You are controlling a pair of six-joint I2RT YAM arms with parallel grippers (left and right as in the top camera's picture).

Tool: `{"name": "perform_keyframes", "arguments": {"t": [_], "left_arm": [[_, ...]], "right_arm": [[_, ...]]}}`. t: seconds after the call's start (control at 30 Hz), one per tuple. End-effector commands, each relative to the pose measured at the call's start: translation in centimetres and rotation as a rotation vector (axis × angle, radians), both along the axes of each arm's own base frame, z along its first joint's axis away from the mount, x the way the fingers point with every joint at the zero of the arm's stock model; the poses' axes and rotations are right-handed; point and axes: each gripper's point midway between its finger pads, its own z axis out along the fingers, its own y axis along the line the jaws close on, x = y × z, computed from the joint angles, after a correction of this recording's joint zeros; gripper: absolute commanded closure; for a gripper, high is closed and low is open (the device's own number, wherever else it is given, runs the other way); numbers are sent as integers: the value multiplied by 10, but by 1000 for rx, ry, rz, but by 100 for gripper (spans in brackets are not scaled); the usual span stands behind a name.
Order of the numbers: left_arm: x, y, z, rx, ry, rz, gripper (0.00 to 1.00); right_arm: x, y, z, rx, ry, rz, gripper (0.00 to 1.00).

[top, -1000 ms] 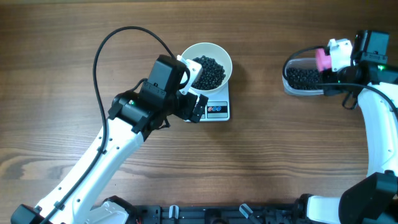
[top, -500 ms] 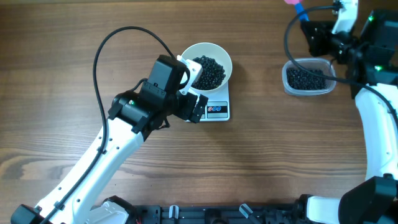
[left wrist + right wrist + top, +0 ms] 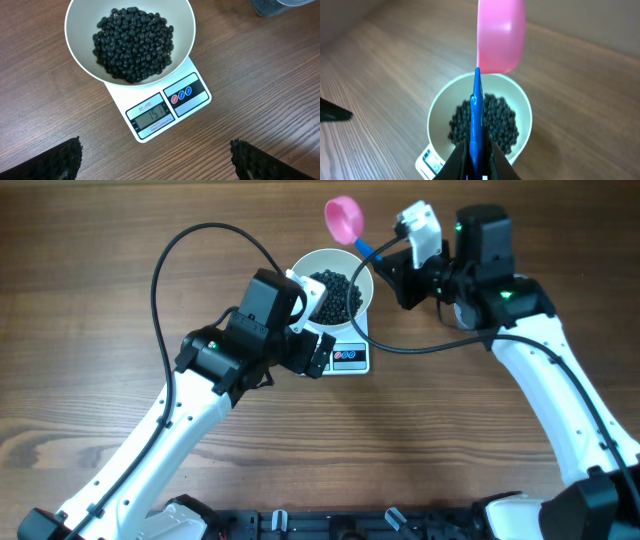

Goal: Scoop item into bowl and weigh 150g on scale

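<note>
Moved: right arm has swung from the tub on the table's right across to the bowl, scoop in hand; left arm unchanged
Table: brown wood; carries all below
Left arm: reaches in from the scale's left; left gripper spread wide, holding nothing, fingers on either side of the scale's front
Right gripper: pinched on the scoop's blue handle
Tub: clear; right of the bowl, apart from it; mostly hidden under the right arm from overhead
Scale: white; display seems to read 151
Bowl: white; sits on the scale, overhanging it
Scoop: pink; raised beyond the bowl's far rim; handle crosses above the bowl; looks empty from overhead, not certain
Beans: black heap in the bowl
Risk: target looks met; any beans tipped from the scoop would overshoot it; scoop or handle dipping onto the rim would skew the reading or shove the bowl off; a nudge from the left fingers would do likewise
</note>
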Motion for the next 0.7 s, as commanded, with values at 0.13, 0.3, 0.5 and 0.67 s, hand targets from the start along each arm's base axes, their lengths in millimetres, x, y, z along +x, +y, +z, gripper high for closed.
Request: {"name": "perform_keyframes", "arguments": {"t": [0.13,0.3,0.5,0.67], "left_arm": [[-2,-3,-4,2,10,-25,0],[-2,-4,-4,2,10,-26,0],[-2,-3,-4,2,10,-25,0],[-2,-3,-4,3,10,-25,0]], "right_arm": [[-10,12,-55,-127,112,76,96],[-15,10,-67,-140,160,77,96],[-21,7,-91,-192,214,114,96],[-15,6,-98,-203,216,101,96]]}}
